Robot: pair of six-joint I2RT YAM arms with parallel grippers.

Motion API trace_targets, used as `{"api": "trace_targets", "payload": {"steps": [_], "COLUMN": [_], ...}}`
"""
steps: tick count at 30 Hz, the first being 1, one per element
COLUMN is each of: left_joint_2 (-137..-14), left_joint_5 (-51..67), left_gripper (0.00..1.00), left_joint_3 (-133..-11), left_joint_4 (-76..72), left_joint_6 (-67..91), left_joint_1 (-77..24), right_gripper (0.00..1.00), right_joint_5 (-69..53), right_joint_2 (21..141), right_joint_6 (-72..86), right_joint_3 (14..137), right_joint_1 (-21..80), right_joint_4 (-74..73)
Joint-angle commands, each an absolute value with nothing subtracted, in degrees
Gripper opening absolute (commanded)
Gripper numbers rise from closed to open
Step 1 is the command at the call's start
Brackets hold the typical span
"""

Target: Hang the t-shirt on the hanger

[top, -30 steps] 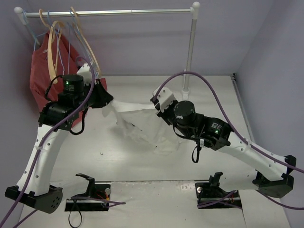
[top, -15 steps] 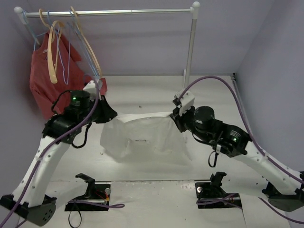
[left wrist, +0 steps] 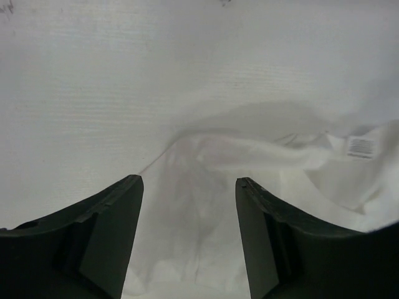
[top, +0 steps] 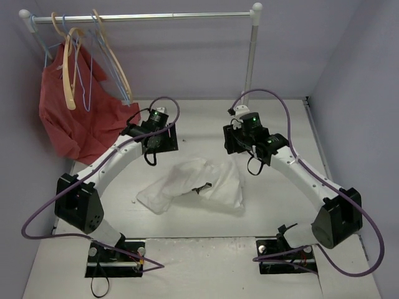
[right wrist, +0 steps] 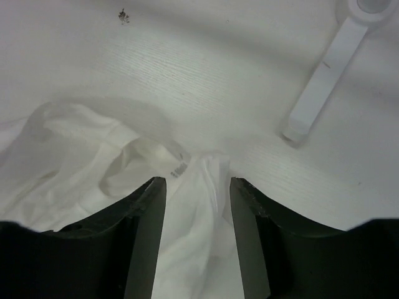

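left gripper (left wrist: 189, 180): jaws spread wide with nothing between them, hanging over the far left edge of the t-shirt (top: 218, 187)
right gripper (right wrist: 197, 180): jaws apart and empty, above the shirt's far right edge, close to its small sewn label (right wrist: 179, 169)
t-shirt: crumpled heap lying on the table (top: 187, 249), mid-table between the two arms
hanger (top: 116, 63): hooked on the rail (top: 149, 15) at far left, beside the red garment (top: 68, 124), well apart from the t-shirt

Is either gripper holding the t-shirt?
No, the left gripper and right gripper both stand open, and the t-shirt lies crumpled on the table.
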State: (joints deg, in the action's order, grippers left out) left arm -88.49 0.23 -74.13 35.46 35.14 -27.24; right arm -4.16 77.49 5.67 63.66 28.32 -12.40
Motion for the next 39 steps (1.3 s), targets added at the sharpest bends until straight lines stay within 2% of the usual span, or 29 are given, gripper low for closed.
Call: {"api": "trace_targets", "payload": {"steps": [1,7,10,16,21,25,31,39], "left_joint_2": [-85.61,-82.18,-80.51,-82.96,-90.59,-95.27,-97.38,-97.38], "left_joint_5": [-4.03,-8.42,-10.63,-22.13,-31.97,-37.77,-39.29,-35.43], "left_gripper": [0.61,0.63,0.63,0.62,0.53,0.49,0.49,0.49], "left_joint_3": [-85.13,-100.17,-103.44,-112.57,-126.70,-133.40,-133.51,-132.98], "left_joint_4": [32.34,40.59,41.66,40.79,39.38,38.50,37.79,38.67], "left_joint_6": [32.80,27.61,27.16,20.49,14.34,10.99,10.63,12.91], "left_joint_1": [-28.73,-33.82,-34.28,-34.28,-33.75,-33.40,-27.44,-22.33], "right_gripper": [0.47,0.56,0.58,0.60,0.61,0.62,0.62,0.63], "right_joint_5": [-5.19,-4.92,-4.57,-5.36,-6.15,-7.03,-7.91,-8.88], "right_joint_2": [79.45,77.00,75.50,74.44,74.44,74.00,73.30,73.65], "right_joint_6": [5.89,5.01,4.92,5.18,4.83,4.66,4.83,4.22], "right_joint_3": [70.73,73.91,73.65,72.86,73.39,73.04,71.11,69.87], "right_joint_1": [28.30,28.39,28.48,29.00,29.09,29.18,29.18,29.18], "right_joint_4": [-8.78,-11.42,-12.04,-12.39,-12.04,-11.34,-10.20,-8.97]}}
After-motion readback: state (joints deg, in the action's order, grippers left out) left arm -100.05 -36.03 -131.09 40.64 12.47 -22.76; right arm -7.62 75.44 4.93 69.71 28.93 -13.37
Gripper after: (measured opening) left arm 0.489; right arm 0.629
